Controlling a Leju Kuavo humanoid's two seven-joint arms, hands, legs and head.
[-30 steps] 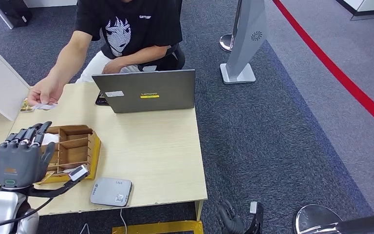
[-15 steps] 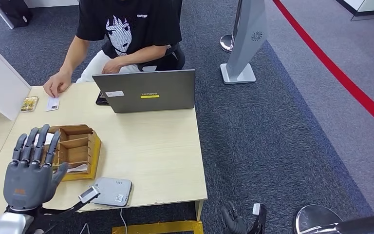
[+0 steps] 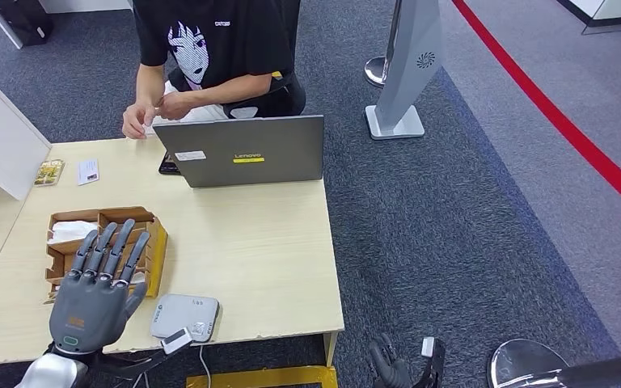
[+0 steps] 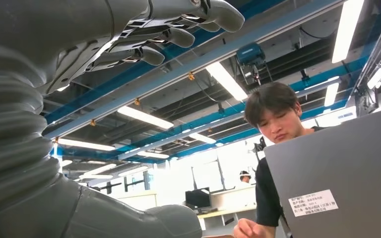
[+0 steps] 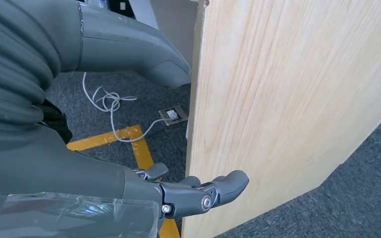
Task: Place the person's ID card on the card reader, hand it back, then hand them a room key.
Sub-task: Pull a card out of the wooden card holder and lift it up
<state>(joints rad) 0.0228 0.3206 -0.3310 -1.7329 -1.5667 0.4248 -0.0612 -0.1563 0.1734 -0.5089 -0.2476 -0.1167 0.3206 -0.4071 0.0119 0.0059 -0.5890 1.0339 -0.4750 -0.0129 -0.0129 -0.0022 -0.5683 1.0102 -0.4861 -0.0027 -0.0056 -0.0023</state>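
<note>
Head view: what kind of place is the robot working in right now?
Probably a mock check-in desk set up in an office: a wooden table with a card reader and card organizer, a person behind a laptop, and a red barrier belt.

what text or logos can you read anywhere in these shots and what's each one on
"Lenovo": on the laptop lid, above a yellow sticker too small to read.
White label on the lid: several printed lines, too blurred to read.
Small white print on the person's black shirt: not legible.
Card reader: small markings, unreadable.
White card on the table: print too small to read.
</note>
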